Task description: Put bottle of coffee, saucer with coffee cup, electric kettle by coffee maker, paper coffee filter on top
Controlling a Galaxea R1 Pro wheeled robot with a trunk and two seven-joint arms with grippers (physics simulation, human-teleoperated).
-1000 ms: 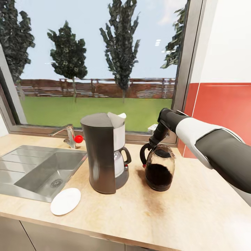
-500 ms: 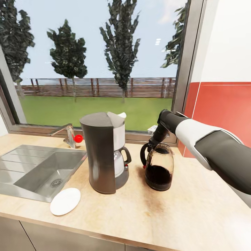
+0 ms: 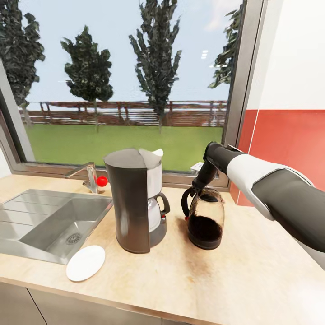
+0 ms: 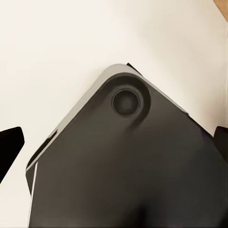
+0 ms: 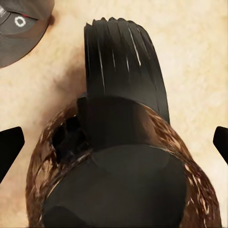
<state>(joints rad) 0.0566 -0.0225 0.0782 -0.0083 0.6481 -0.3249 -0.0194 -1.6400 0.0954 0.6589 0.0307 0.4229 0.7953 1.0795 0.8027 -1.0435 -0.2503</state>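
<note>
The dark grey coffee maker (image 3: 135, 203) stands on the beige countertop (image 3: 253, 271), with a white paper filter (image 3: 151, 155) resting on its top. Just to its right sits a glass electric kettle (image 3: 205, 221) with a black handle and a dark lower half. My right gripper (image 3: 201, 183) hangs at the kettle's lid; in the right wrist view the gripper (image 5: 114, 142) is open, its fingertips wide apart on either side of the kettle's lid. A white saucer (image 3: 85, 262) lies at the counter's front beside the sink. My left gripper (image 4: 114, 152) is open over a dark robot part.
A steel sink (image 3: 40, 223) with a tap (image 3: 88, 174) and a red knob fills the counter's left side. A window runs behind, and a red and white wall (image 3: 284, 149) stands at the right. Bare counter lies in front of the kettle and to its right.
The kettle was upright under my right gripper a second ago and still stands upright on the counter. The head view has shifted slightly.
</note>
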